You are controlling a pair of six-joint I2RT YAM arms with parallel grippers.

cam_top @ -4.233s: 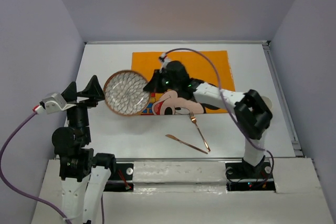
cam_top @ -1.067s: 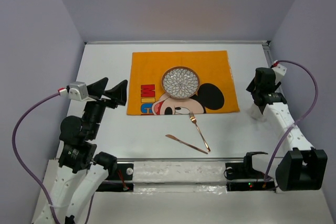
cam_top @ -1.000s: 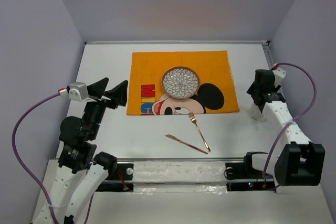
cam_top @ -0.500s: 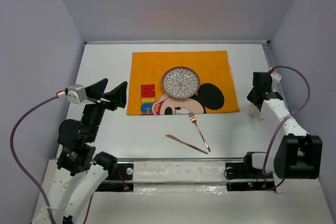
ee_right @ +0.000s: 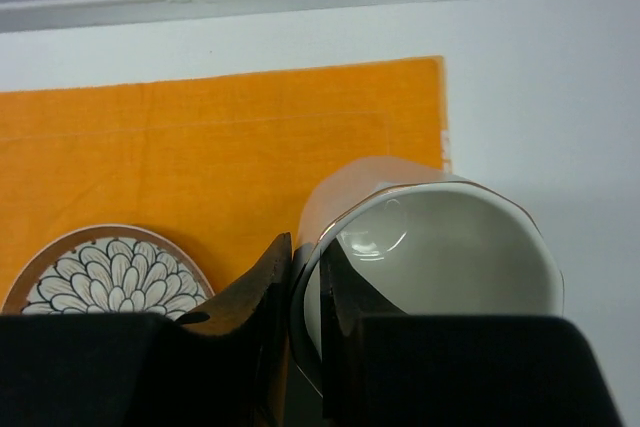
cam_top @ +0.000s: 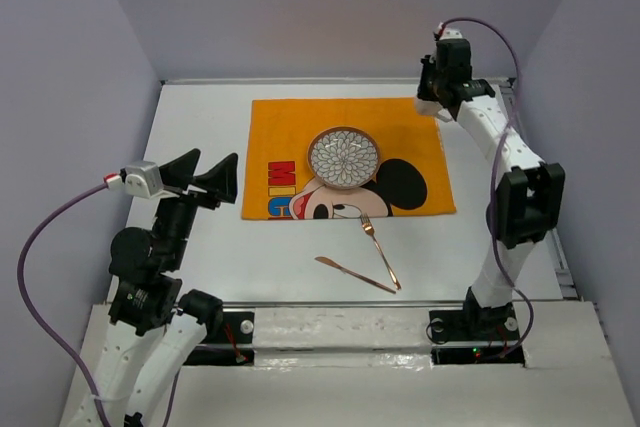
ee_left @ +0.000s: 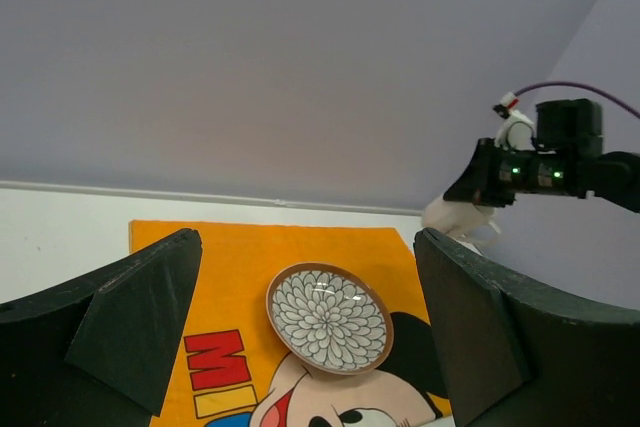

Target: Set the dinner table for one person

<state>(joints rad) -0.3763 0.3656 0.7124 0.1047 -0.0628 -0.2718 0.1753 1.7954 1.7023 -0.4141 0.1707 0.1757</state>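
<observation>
And there it goes: the white ceramic cup [ee_right: 440, 247] is swung across. Half a second ago it was low at the right edge of the large white rectangular bench [cam_top: 200, 112], well apart from the cloth. Now it is held over the far right corner of the orange Mickey Mouse cloth mat [ee_right: 180, 137]. The right claw [ee_right: 305, 272] is clamped on the cup's rim, with one finger seen inside the bowl and one outside. The cup's base does not touch the cloth yet.

The round brown-rimmed plate with the white petal pattern [cam_top: 344, 157] is already set down near the middle of the mat, free of any grip, where it was a second ago. The left claw [cam_top: 208, 169] is held spread wide and empty above the left side of the bench, pointed towards the plate.

The bench itself is spread under everything, from the arm bases out to the far wall. The copper-coloured fork [cam_top: 381, 252] and the copper-coloured knife [cam_top: 355, 275] are left lying on bare bench in front of the mat. The fork's tines are just at the cloth's near edge, and the two handles' ends nearly meet.

So the plate is judged done and the cup is nearly placed. The cutlery is judged to be what remains.
</observation>
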